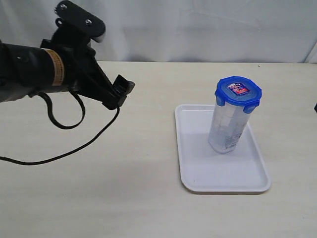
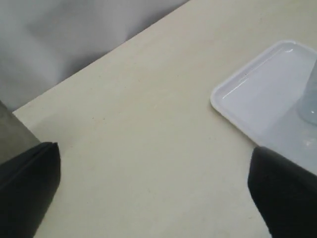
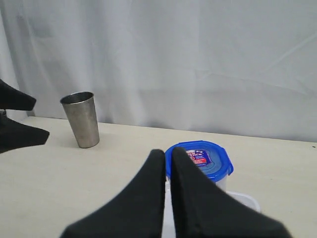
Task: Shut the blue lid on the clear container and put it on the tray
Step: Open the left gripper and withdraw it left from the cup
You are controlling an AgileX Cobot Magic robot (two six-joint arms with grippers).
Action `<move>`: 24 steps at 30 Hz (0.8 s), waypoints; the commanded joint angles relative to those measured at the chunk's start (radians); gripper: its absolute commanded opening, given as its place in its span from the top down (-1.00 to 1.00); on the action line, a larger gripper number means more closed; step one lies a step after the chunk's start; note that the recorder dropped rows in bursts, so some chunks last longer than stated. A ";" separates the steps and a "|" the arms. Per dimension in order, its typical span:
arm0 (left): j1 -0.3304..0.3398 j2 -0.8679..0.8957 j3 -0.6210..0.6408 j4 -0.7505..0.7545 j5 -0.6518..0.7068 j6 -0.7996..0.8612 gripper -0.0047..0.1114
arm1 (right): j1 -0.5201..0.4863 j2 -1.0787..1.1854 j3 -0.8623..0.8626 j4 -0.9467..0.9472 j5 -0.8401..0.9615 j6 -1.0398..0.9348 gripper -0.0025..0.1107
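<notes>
The clear container stands upright on the white tray, right of the table's middle. The blue lid sits on top of it with its flaps down and its sticker facing up. My left gripper hangs above the table at the left, well away from the tray, open with nothing between its fingers. Its wrist view shows a corner of the tray and the container's base. My right gripper is shut and empty, with the blue lid just beyond its tips.
An opaque steel cup stands on the table near the white curtain, seen only in the two wrist views. A black cable loops from the left arm over the table. The table's far edge runs along the curtain.
</notes>
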 commanded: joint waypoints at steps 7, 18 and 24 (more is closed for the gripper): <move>0.003 -0.290 0.038 -0.261 0.203 -0.008 -0.73 | 0.002 -0.004 0.003 0.000 0.004 0.001 0.88; -0.012 -0.602 0.188 -0.272 0.037 -0.008 -0.73 | 0.002 -0.004 0.003 0.000 0.004 0.001 0.88; -0.012 -0.743 0.236 -0.274 0.039 -0.008 -0.73 | 0.002 -0.004 0.003 0.000 0.004 0.001 0.88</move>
